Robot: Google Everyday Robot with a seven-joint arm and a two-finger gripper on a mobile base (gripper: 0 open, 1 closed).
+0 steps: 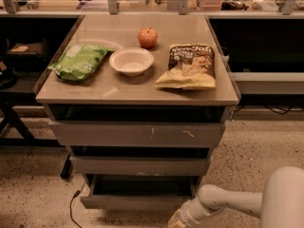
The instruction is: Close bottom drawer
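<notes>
Here's the scene: a beige cabinet top fills the middle of the view, and it is carrying four things. A green bag lies on the left, a white bowl sits just beside it, a red apple stands behind the bowl, and a dark-and-yellow chip bag lies flat on the right. Behind the cabinet runs a long counter with clutter along its back (too small to name any of it), and under it everything is dark shelving. The floor is pale speckled stone, a black cable trails across it at the lower left, and black table legs stand off to the left. Down the cabinet's face now: the top drawer is the widest, with pale scratch marks on its front, the middle drawer is plain and a bit narrower, and the bottom drawer is the narrowest. It stands pulled out, its dark shallow tray showing behind the flat front. In from the lower right comes the white arm, angling down and left, and the gripper sits at the very bottom edge of the view, partly cut off. It is just below the right part of the bottom drawer's front. Whether it touches the front cannot be told, but it is closed.
</notes>
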